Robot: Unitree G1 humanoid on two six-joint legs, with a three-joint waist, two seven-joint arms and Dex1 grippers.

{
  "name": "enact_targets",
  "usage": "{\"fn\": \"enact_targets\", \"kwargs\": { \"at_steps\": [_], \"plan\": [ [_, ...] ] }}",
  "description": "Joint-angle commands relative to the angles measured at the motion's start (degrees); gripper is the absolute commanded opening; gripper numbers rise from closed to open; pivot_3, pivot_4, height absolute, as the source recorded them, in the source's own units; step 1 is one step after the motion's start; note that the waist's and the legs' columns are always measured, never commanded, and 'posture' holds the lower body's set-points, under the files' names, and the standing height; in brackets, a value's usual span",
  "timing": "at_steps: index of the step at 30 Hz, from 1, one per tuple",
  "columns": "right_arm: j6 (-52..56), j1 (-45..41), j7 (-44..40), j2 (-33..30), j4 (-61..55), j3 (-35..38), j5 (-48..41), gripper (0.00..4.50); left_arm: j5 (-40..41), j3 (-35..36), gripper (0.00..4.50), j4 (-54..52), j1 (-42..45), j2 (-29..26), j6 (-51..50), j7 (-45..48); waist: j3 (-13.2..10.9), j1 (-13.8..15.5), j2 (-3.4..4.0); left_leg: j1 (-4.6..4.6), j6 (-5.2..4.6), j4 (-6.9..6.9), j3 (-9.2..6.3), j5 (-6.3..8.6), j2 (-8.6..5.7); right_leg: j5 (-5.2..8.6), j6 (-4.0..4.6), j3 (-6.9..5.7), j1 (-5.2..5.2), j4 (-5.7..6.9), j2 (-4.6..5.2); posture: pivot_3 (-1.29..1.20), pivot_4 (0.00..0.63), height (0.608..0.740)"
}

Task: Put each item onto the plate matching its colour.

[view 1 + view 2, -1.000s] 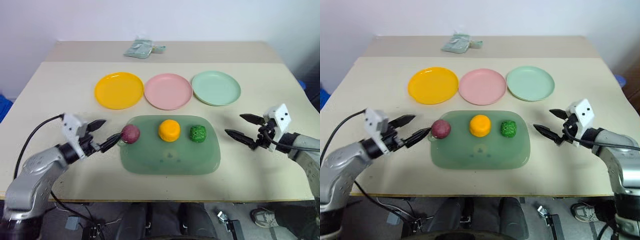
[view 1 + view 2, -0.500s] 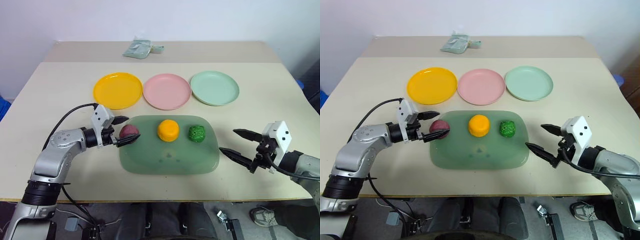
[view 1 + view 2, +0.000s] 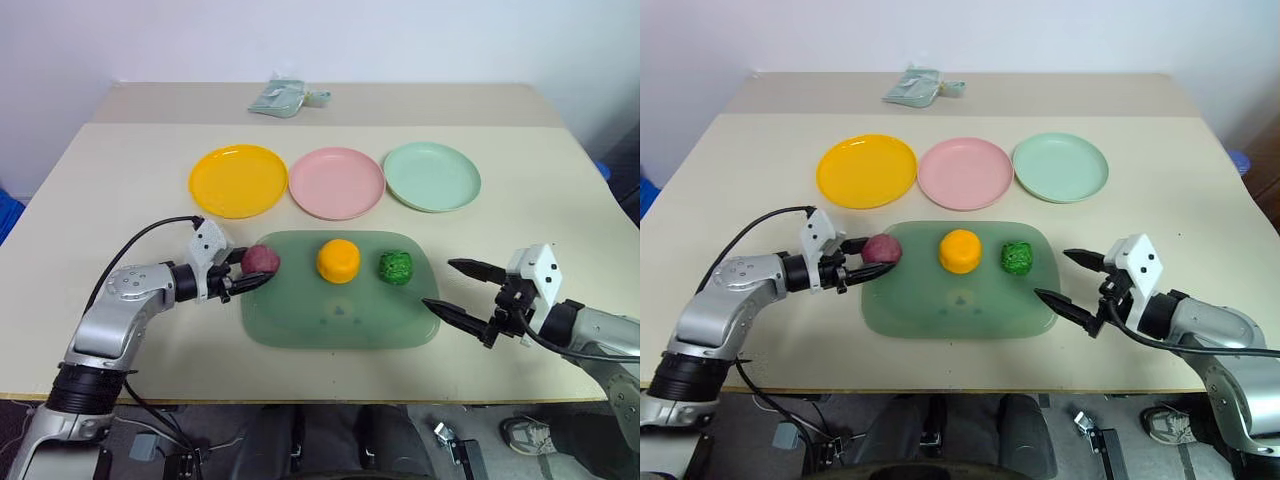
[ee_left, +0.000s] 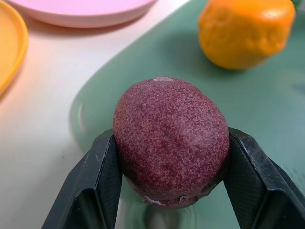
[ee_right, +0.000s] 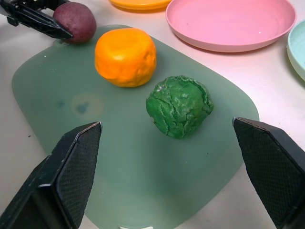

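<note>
Progress so far: nothing sorted, as far as I can judge. All three plates sit bare in a row at the far side of the tabletop (image 3: 120, 170): yellow plate (image 3: 238, 181), pink plate (image 3: 336, 183), mint plate (image 3: 431, 176). All three items are on the green tray (image 3: 340, 322) nearer me: maroon item (image 3: 261, 260) at the tray's left end, orange item (image 3: 338, 260) in the middle, bumpy green item (image 3: 395, 267) to its right. My left hand (image 3: 247, 281) is clamped on the maroon item, a finger pressed against each side of it; the wrist view shows the item low over the tray or resting on it, I cannot tell which. I take that one to belong on the pink plate, the nearest colour match. My right hand (image 3: 447, 287) hangs with fingers spread wide, holding nothing, just off the tray's right end and pointed toward the green item, not touching it. Three placements left.
</note>
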State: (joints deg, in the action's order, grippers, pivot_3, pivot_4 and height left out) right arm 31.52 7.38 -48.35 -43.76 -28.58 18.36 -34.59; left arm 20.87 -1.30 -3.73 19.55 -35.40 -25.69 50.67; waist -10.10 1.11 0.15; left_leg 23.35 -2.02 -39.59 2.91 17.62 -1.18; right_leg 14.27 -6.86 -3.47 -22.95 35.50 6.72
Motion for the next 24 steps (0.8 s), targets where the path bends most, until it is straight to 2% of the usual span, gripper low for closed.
{"fn": "enact_targets", "kwargs": {
  "at_steps": [1, 4, 6, 9, 12, 13, 15, 17, 18, 22, 24],
  "plan": [
    [-1.93, -0.45, -0.81, -0.19, -0.03, 0.58, 0.03, 4.50, -2.29, 1.04, 2.33, 3.05, 7.00, 2.46, 3.70, -3.88, -0.02, 0.49, -0.03, 0.03, -0.02, -0.15, -0.04, 0.02, 0.00, 0.00, 0.00, -0.03, 0.02, 0.08, -0.02, 0.00, 0.150, 0.740],
    [-3.29, -1.35, -0.73, 0.67, 1.00, -1.30, 1.14, 4.50, -8.30, -2.46, 2.33, 19.84, 23.57, 11.46, 5.53, -12.22, -0.06, 1.69, -0.12, -0.01, -0.11, -0.44, -0.04, 0.07, -0.03, 0.01, -0.02, -0.04, 0.13, 0.29, -0.03, 0.00, 0.150, 0.740],
    [-4.16, -2.08, -0.24, 1.38, 1.57, -2.66, 1.97, 4.50, -11.67, -4.66, 2.33, 31.97, 32.55, 17.07, 8.91, -13.87, -0.05, 2.18, -0.27, 0.05, -0.21, -0.54, -0.18, 0.03, -0.13, -0.03, -0.11, -0.10, 0.21, 0.30, -0.03, 0.00, 0.150, 0.740],
    [-4.84, -2.75, 0.98, 2.57, 1.30, -3.64, 2.57, 4.50, -16.28, -5.81, 2.33, 51.21, 42.94, 22.77, 15.33, -17.60, -0.03, 2.31, -0.29, 0.04, -0.39, -0.55, -0.07, 0.11, -0.23, -0.08, -0.21, -0.03, 0.27, 0.26, 0.00, 0.00, 0.150, 0.740],
    [-4.88, -1.77, 2.28, 3.37, -0.36, -3.61, 2.60, 4.50, -16.27, -3.64, 2.33, 63.51, 49.54, 26.36, 19.09, -19.43, -0.06, 1.00, -0.32, 0.14, -0.56, -0.46, 0.07, 0.21, -0.26, -0.03, -0.38, -0.01, 0.19, 0.08, 0.04, 0.00, 0.150, 0.740],
    [-4.94, -1.30, 2.76, 3.57, -0.83, -3.49, 2.66, 4.50, -16.48, -3.51, 2.33, 65.95, 50.70, 27.00, 20.17, -19.16, -0.07, 0.79, -0.34, 0.15, -0.56, -0.40, 0.09, 0.22, -0.25, -0.03, -0.40, -0.01, 0.15, 0.03, 0.04, 0.00, 0.150, 0.740],
    [-5.05, -0.41, 3.75, 3.90, -1.51, -3.23, 2.78, 4.50, -16.90, -3.17, 3.32, 69.43, 52.08, 27.81, 21.54, -18.38, -0.07, 0.50, -0.34, 0.16, -0.55, -0.34, 0.08, 0.21, -0.22, -0.02, -0.42, -0.02, 0.08, -0.03, 0.04, 0.00, 0.150, 0.740],
    [-5.05, 0.12, 4.49, 4.12, -2.16, -3.15, 2.84, 4.50, -17.15, -2.66, 4.15, 71.13, 52.67, 28.10, 22.54, -17.89, -0.07, 0.47, -0.34, 0.16, -0.52, -0.38, 0.08, 0.19, -0.19, -0.02, -0.43, -0.02, 0.07, -0.05, 0.04, 0.00, 0.150, 0.740],
    [-4.79, 0.12, 5.02, 4.21, -2.60, -3.11, 2.73, 4.50, -16.59, -1.96, 4.41, 70.82, 52.59, 27.86, 23.49, -17.04, -0.07, 0.53, -0.34, 0.16, -0.50, -0.42, 0.07, 0.18, -0.19, -0.02, -0.43, -0.02, 0.07, -0.08, 0.04, 0.00, 0.150, 0.740],
    [-4.15, 0.17, 6.23, 4.05, -3.55, -2.79, 2.18, 4.50, -14.03, 1.95, 4.41, 68.49, 52.05, 26.17, 24.54, -15.83, -0.07, 0.69, -0.35, 0.15, -0.46, -0.52, 0.05, 0.16, -0.18, -0.07, -0.49, 0.01, 0.11, -0.06, 0.06, 0.00, 0.150, 0.740],
    [-3.72, 0.17, 6.24, 3.49, -3.68, -2.09, 1.65, 4.50, -12.32, 2.46, 4.41, 61.23, 48.34, 23.94, 24.92, -9.39, -0.07, 0.85, -0.34, 0.15, -0.46, -0.52, 0.04, 0.17, -0.18, -0.07, -0.49, 0.02, 0.09, -0.06, 0.06, 0.00, 0.150, 0.740]
  ]
}}
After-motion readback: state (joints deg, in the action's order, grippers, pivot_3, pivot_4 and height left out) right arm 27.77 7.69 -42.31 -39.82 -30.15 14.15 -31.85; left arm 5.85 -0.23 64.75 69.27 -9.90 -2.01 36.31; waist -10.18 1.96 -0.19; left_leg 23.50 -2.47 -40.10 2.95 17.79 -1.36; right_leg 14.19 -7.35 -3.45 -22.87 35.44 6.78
